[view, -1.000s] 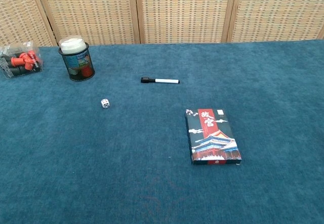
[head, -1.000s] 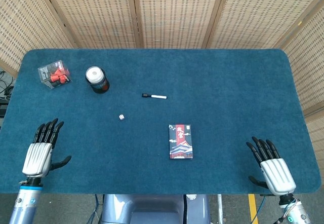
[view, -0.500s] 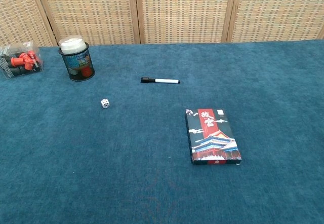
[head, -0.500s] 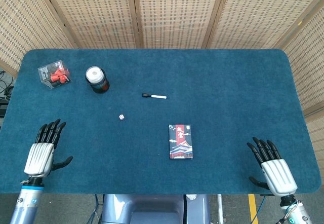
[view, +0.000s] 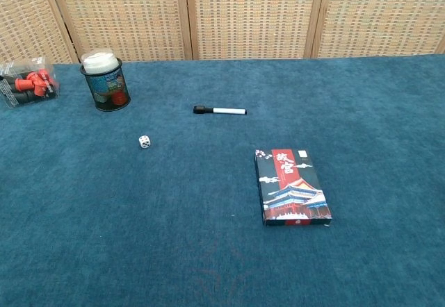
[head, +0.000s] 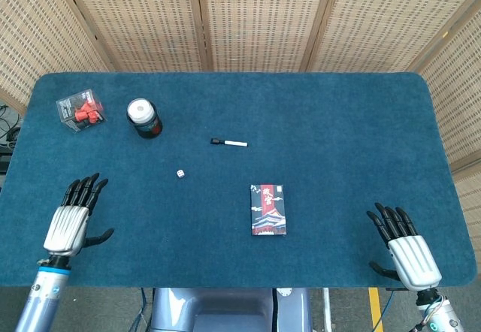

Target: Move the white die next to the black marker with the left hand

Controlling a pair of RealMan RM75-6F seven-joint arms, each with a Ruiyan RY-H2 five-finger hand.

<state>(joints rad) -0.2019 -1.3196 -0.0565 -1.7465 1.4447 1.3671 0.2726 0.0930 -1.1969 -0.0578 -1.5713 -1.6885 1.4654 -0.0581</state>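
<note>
A small white die (head: 180,173) (view: 144,141) lies on the blue cloth left of centre. The marker (head: 229,143) (view: 220,110), white-bodied with a black cap, lies flat a short way up and to the right of the die. My left hand (head: 73,218) hovers at the near left edge, fingers spread, holding nothing, well short of the die. At the near right corner my right hand (head: 405,248) is spread and empty too. Neither hand shows in the chest view.
A dark can with a white lid (head: 143,118) (view: 104,80) stands at the back left. Left of it lies a clear box of red pieces (head: 80,110) (view: 26,83). A flat illustrated box (head: 268,209) (view: 292,186) lies right of the die.
My left hand has shifted a little to the right and farther from the table's front edge. The right hand and all objects are unmoved.
</note>
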